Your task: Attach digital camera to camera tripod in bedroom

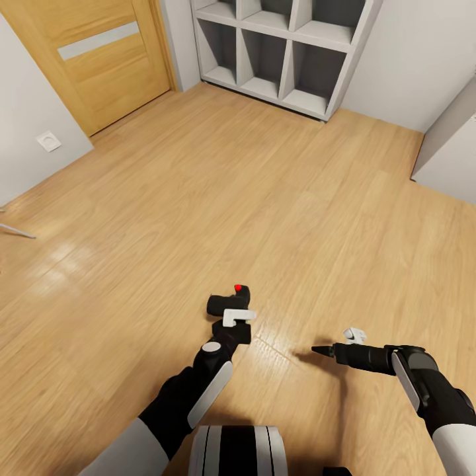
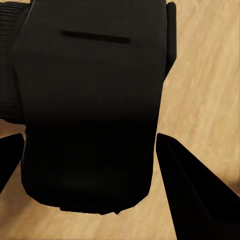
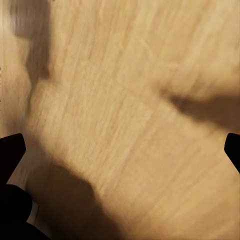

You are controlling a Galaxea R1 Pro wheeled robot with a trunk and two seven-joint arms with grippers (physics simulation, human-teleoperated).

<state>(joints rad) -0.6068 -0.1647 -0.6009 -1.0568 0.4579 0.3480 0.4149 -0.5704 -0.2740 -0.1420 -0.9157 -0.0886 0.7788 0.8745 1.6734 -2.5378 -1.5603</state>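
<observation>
The digital camera (image 1: 225, 303), black with a red round button on top, hangs just above the wood floor in the lower middle of the head view. My left gripper (image 1: 232, 322) is shut on it from below. In the left wrist view the camera's dark body (image 2: 90, 100) sits between the two black fingers (image 2: 195, 195). To the right, my right gripper (image 1: 337, 342) is open and holds nothing, and its wrist view has bare floor between its fingertips (image 3: 11, 150). A thin silver rod (image 1: 16, 230) pokes in at the left edge. I cannot tell whether it belongs to the camera tripod.
This is the bedroom: light wood floor (image 1: 264, 198), a light wood door (image 1: 99, 59) at the back left, white cube shelves (image 1: 284, 46) at the back, a white cabinet (image 1: 453, 145) at the right. A wall socket (image 1: 48, 141) sits low on the left wall.
</observation>
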